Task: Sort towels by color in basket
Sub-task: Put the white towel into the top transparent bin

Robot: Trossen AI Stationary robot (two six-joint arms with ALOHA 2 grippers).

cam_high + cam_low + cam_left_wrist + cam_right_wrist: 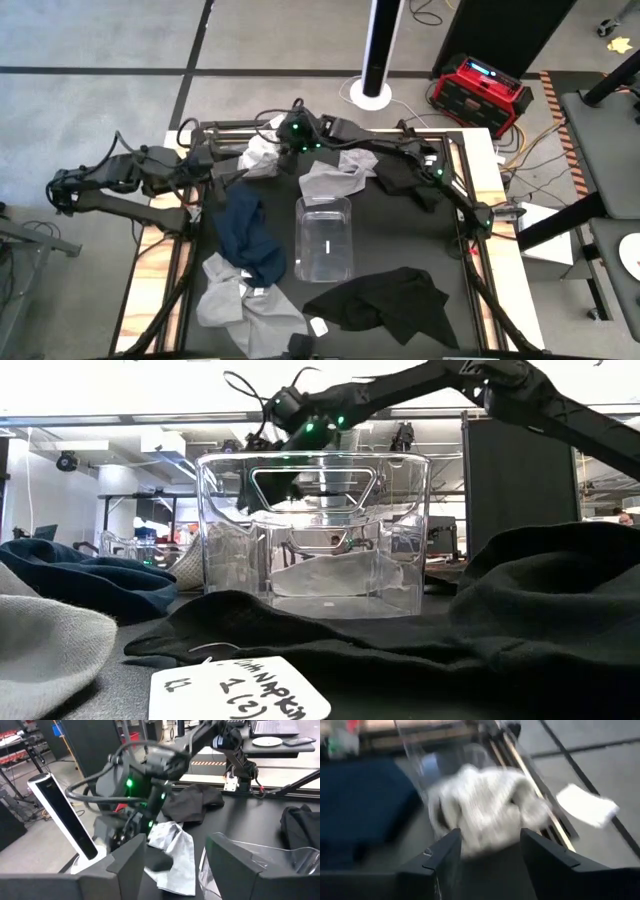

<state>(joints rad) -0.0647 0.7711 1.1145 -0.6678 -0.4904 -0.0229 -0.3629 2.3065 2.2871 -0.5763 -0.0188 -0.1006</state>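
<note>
Dark cabled arms, green lights

A basket sits at the middle of the counter. One towel lies just to its left, another just behind it, and a third in front to the right. My right tool hovers over a towel at the far-left corner.

Even overhead light; right wrist view motion-blurred, low bg glare.
</note>
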